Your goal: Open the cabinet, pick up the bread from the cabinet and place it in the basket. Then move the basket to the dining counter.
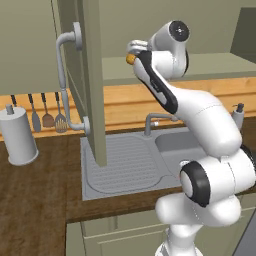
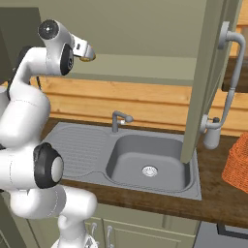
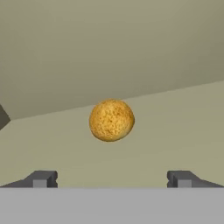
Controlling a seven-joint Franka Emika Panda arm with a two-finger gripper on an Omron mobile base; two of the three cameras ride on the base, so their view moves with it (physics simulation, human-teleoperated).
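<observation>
One bread point(image 3: 111, 120) sits on the cabinet point(image 1: 93, 75) shelf ahead of my gripper point(image 3: 112, 178), fingers spread wide and empty; one basket point(image 2: 237, 163), two doors swung open.

Bread point(image 3: 111, 120) is sitting in the cabinet point(image 1: 92, 80), ahead of my gripper point(image 3: 112, 179); sink point(image 2: 145, 162) is lying below.

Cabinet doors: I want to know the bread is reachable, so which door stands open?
The cabinet door over the sink, swung out edge-on with its curved bar handle showing. The door left of it lies flat and closed. The bread sits ahead of the open gripper.
</observation>
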